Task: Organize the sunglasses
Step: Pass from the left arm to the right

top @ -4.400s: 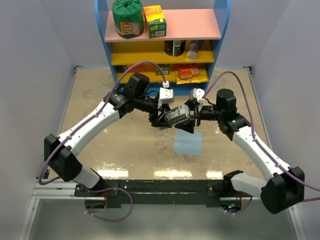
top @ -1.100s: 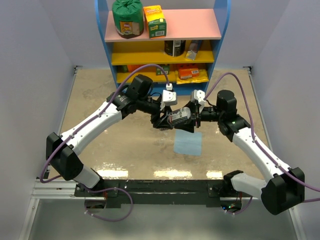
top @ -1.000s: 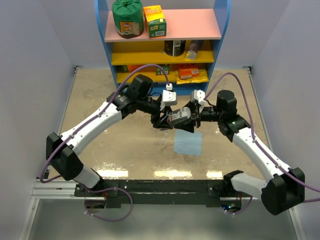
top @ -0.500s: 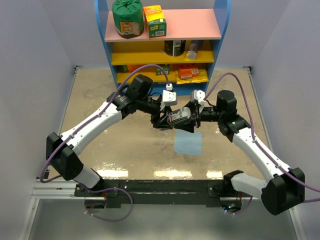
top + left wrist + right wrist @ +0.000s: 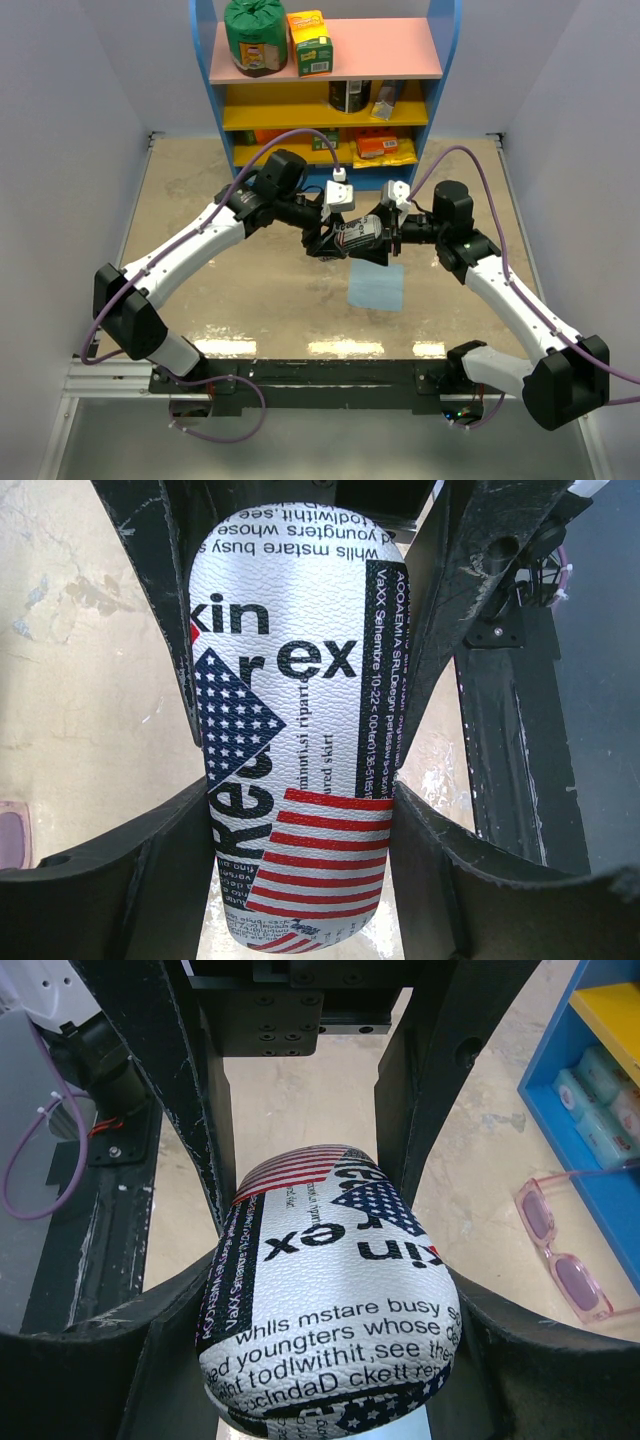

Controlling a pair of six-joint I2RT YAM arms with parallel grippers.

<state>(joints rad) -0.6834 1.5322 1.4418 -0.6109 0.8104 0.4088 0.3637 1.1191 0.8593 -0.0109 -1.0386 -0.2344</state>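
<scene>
Both grippers are shut on the grey-white flag-print pouch and hold it above the table between them. My left gripper grips one end; its jaws press both sides. My right gripper grips the other end. The sunglasses, pink with tinted lenses, lie on the table next to the blue shelf foot, apart from both grippers. A sliver of a tinted lens shows at the edge of the left wrist view. In the top view the sunglasses are hidden under the grippers.
A light blue square cloth lies flat on the table just in front of the grippers. A blue shelf unit with boxes, a can and packets stands at the back, close behind the grippers.
Since the oldest frame my left gripper has shifted slightly right and the pouch sits a little lower and more squeezed. Over the last second nothing has visibly moved.
</scene>
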